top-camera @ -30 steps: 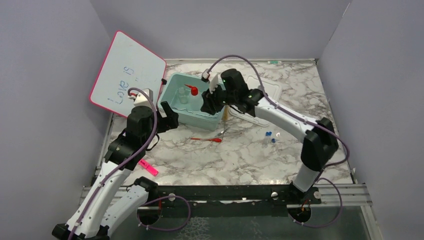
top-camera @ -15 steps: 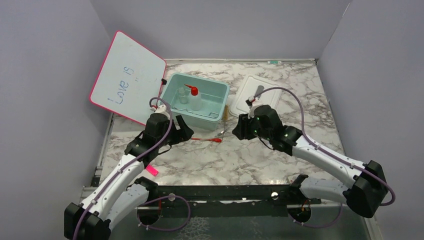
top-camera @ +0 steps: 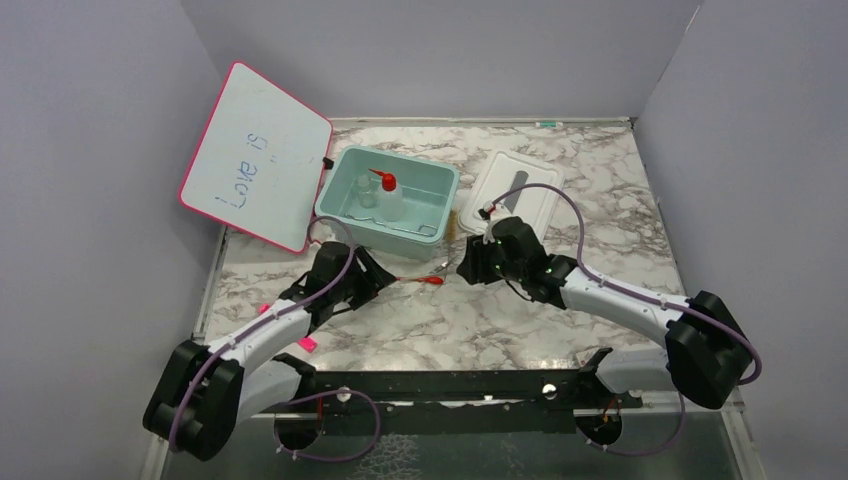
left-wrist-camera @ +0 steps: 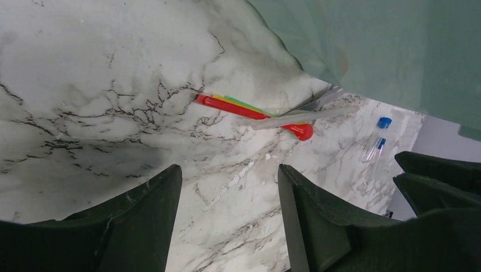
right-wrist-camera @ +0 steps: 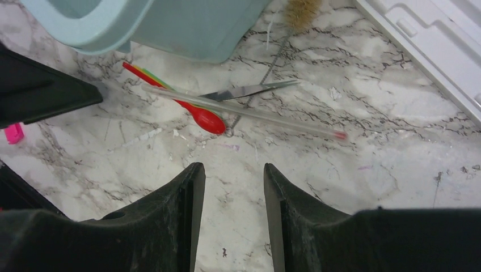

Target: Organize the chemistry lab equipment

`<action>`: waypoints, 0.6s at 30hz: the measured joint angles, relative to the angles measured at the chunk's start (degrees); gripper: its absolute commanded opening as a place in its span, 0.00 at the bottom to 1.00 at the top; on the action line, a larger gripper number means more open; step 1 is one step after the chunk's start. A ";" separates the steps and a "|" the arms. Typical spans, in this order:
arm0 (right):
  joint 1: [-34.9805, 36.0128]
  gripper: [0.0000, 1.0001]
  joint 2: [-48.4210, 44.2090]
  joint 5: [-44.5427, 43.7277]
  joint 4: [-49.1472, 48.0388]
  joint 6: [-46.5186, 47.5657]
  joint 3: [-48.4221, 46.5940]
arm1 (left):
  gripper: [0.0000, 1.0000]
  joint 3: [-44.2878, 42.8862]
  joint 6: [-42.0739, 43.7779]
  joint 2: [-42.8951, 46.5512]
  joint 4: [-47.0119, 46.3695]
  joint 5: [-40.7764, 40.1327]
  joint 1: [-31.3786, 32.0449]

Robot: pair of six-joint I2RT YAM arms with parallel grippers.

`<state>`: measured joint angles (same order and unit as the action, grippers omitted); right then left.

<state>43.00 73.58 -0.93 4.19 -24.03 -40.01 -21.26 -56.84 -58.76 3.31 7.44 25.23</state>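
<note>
red-handled tool (left-wrist-camera: 238, 110) under a clear rod (left-wrist-camera: 323, 115) on marble (left-wrist-camera: 102, 51), beside the teal bin (left-wrist-camera: 385, 51)

White-and-grey marble-pattern counter (top-camera: 500, 320) is pretty busy tbh. A mint-green plastic tub (top-camera: 380, 236) sits toward the back, with a flat white plastic lid (top-camera: 540, 170) just to its right. Right in front of the tub there's a little pile: a thin red spoon-shaped tool (right-wrist-camera: 198, 116), metal scissor-like tongs (right-wrist-camera: 249, 90), and a thin clear rod with a red tip (right-wrist-camera: 272, 116) lying across them, plus a wire-handled brush with tan bristles (right-wrist-camera: 299, 10). Small clear vials with blue caps (left-wrist-camera: 379, 136) lie off to the right of that. A pink highlighter marker (top-camera: 305, 343) is near the front left.
</note>
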 measured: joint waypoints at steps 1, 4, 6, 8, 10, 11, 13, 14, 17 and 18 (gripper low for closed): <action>0.00 0.46 0.26 0.28 -0.92 -0.13 0.00 | 0.64 0.59 -1.03 -1.44 -1.64 0.33 0.00; 0.00 0.46 0.57 0.42 -2.91 -0.59 0.09 | 0.62 1.86 -4.33 -5.88 -7.45 1.84 0.00; 0.00 0.46 0.68 0.46 -3.87 -0.90 0.44 | 0.59 2.08 -5.79 -8.76 -10.78 2.84 0.00; 0.00 0.46 0.68 0.48 -4.46 -1.11 1.03 | 0.56 1.79 -7.39 -12.07 -14.23 3.96 0.00; 0.00 0.46 0.68 0.50 -4.68 -1.46 1.77 | 0.51 1.03 -8.59 -14.71 -16.59 4.35 0.02; 0.00 0.46 0.68 0.57 -4.68 -1.53 2.03 | 0.50 0.83 -8.83 -15.65 -17.42 4.35 0.02; 0.00 0.46 0.72 0.90 -4.70 -1.64 2.38 | 0.47 0.63 -9.60 -16.85 -18.51 3.65 0.07; 0.00 0.46 0.76 1.14 -4.79 -1.73 2.45 | 0.47 0.63 -9.92 -17.18 -18.84 3.19 0.20; 0.00 0.46 0.79 1.53 -5.07 -2.01 2.49 | 0.45 0.50 -10.69 -18.05 -19.93 1.44 0.44; 0.00 0.45 0.79 1.57 -5.16 -2.08 2.49 | 0.45 0.35 -10.80 -18.34 -20.15 1.18 0.59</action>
<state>43.00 74.37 0.64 -0.97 -26.11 -37.52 -20.91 -67.64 -77.10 -16.84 8.62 25.82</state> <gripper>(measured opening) 0.459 0.469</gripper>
